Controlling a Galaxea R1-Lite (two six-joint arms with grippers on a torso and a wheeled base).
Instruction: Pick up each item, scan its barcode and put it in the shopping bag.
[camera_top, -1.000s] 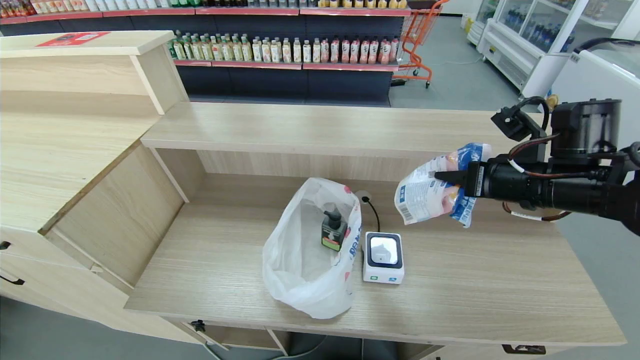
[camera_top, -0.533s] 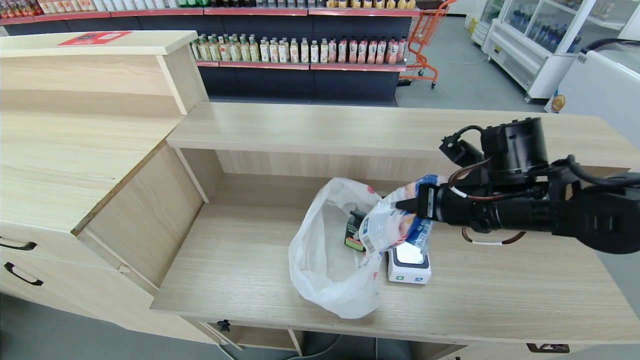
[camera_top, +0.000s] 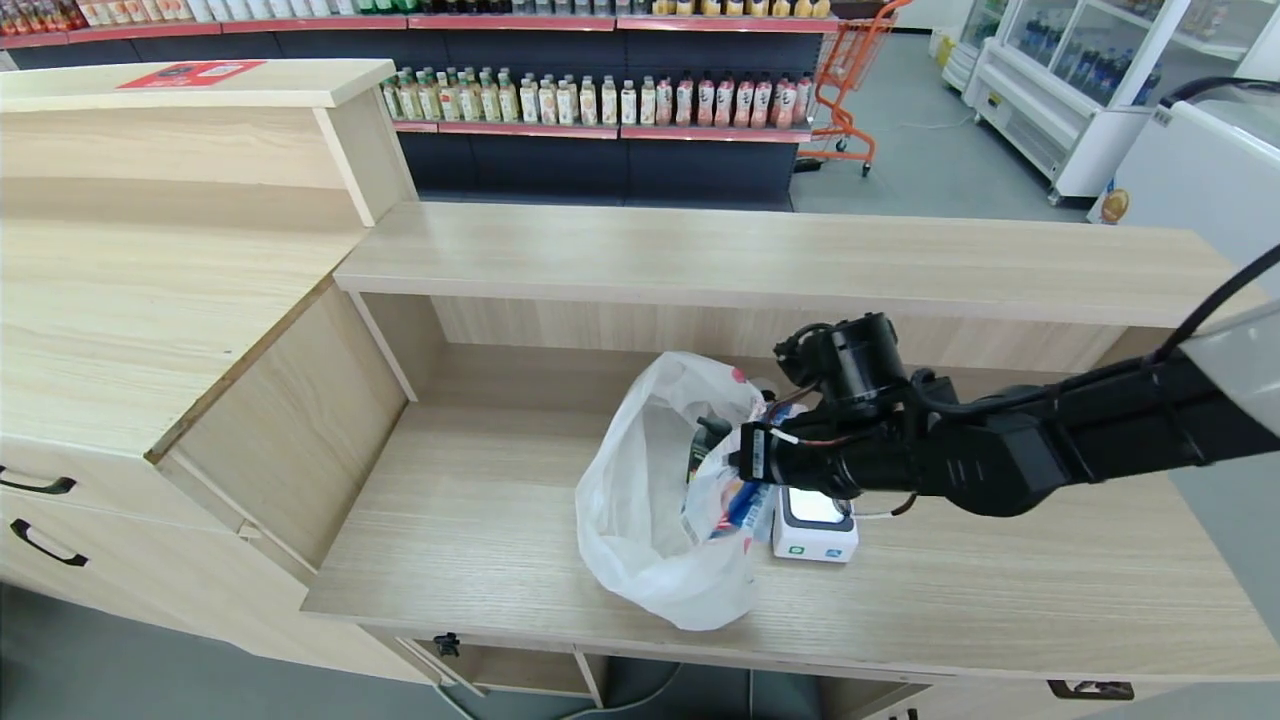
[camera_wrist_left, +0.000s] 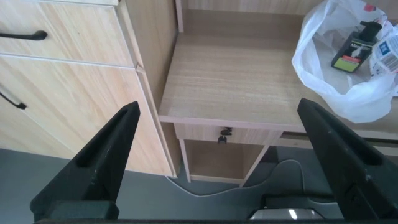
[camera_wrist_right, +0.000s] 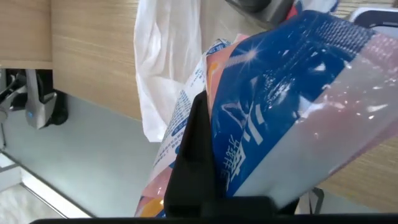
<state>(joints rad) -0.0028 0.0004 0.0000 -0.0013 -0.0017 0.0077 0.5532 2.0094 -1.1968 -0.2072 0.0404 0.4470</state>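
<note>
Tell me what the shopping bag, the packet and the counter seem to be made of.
Shopping bag: thin plastic film, translucent white with a slight sheen; it crumples in soft folds and lets light through.
Packet: flexible plastic pouch, glossy and printed; glare streaks and creases show on its blue face.
Counter: wood-look board with a matte finish, probably laminate; pale, very even grain.

Right arm reaches across horizontally from the robot's right, wrist tilted steeply downward; right end effector (camera_top: 738, 468) clamped on a packet (camera_wrist_right: 280, 93); left end effector (camera_wrist_left: 217, 112) angled downward, fingers (camera_wrist_left: 106, 155) spread wide.
</note>
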